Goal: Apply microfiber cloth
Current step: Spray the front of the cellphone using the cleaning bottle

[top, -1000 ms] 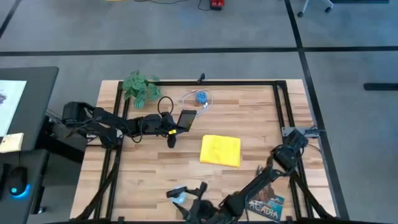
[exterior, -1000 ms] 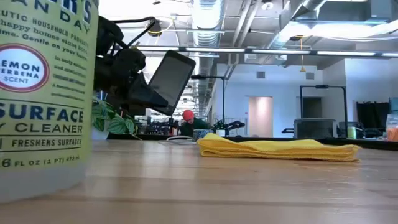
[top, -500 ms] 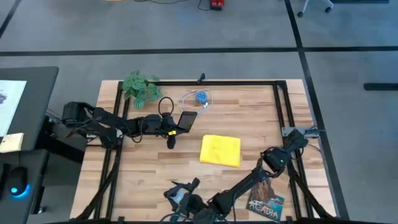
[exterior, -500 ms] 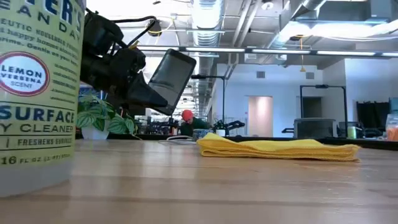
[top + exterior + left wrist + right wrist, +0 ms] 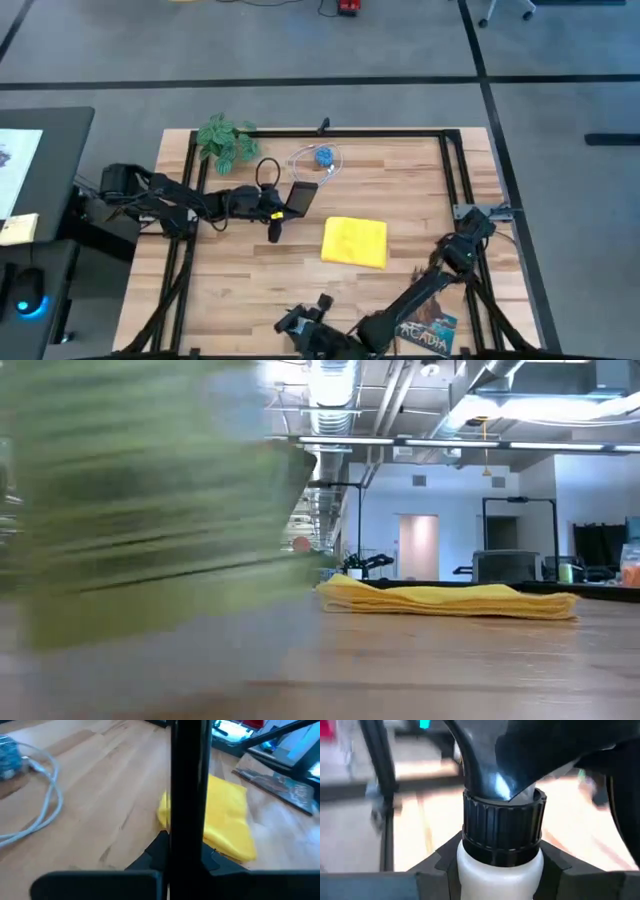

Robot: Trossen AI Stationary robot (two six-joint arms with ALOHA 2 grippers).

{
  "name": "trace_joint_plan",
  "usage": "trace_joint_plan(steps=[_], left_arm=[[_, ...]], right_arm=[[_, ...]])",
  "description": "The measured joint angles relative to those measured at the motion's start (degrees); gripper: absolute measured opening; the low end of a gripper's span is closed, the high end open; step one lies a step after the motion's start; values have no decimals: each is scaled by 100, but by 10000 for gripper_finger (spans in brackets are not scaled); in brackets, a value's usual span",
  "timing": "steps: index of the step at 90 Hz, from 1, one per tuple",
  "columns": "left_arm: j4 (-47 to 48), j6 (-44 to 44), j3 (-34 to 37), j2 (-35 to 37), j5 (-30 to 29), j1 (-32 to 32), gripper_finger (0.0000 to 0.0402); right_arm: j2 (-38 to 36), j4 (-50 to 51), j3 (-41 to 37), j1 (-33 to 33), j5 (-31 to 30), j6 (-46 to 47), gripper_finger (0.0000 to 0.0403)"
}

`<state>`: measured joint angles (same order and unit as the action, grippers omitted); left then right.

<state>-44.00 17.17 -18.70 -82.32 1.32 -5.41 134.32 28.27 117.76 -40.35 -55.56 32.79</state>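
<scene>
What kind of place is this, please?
Probably a robotics lab or workshop: a light wooden table in a black metal frame, a grey floor with dark tape lines, and exposed silver ceiling ducts with other workstations behind.

A wooden tabletop [image 5: 240, 270] carries everything. On it lie the microfiber cloth [image 5: 355, 242] (folded), a coiled cable [image 5: 316, 160], a booklet [image 5: 428, 333] and a small plant [image 5: 226, 138].

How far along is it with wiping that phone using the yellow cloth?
Early. The left gripper holds the phone up off the table, and the right gripper grips a spray bottle near the front edge. The yellow cloth lies folded and untouched mid-table; picking it up and wiping remain.
</scene>
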Motion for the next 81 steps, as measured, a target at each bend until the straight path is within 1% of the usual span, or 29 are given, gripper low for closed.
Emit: trace_joint_plan(steps=[5,10,15,21,27,33,39,45,53,59,68,76,81], left_arm=[[-72,15,0,0,-2,65,14],[-183,53,0,0,-2,109,14],[-283,87,-2,0,-7,145,14],[-350,94,-4,0,-11,167,14],[-350,98,-15,0,-11,164,14],[-350,101,-17,-2,-15,164,14],[-352,112,-19,-11,-24,164,14],[-342,140,-20,-13,-31,166,14],[-352,184,-20,-13,-49,164,14],[-353,186,-20,-13,-52,164,14],[-352,180,-20,-13,-51,164,14],[-352,170,-20,-13,-50,164,14],[-355,160,-20,-13,-50,164,14]], right_arm=[[-203,697,-122,-63,33,180,143],[-428,1147,-322,-111,92,249,143],[-723,1193,-673,-158,171,263,143],[-1136,908,-1219,-211,215,241,143],[-1561,160,-1925,-216,445,-32,143],[-1953,-1072,-2714,-189,952,-554,143],[-2302,-2558,-3461,-74,1687,-1212,143],[-2564,-3964,-4079,114,2586,-1706,143],[-2747,-5255,-4777,406,3596,-2187,143],[-2768,-5883,-5231,630,4160,-2519,143],[-2794,-6562,-5775,974,4920,-2837,143],[-2824,-7048,-6094,1231,5575,-3021,143],[-2831,-7149,-6250,1351,5844,-3185,143]])
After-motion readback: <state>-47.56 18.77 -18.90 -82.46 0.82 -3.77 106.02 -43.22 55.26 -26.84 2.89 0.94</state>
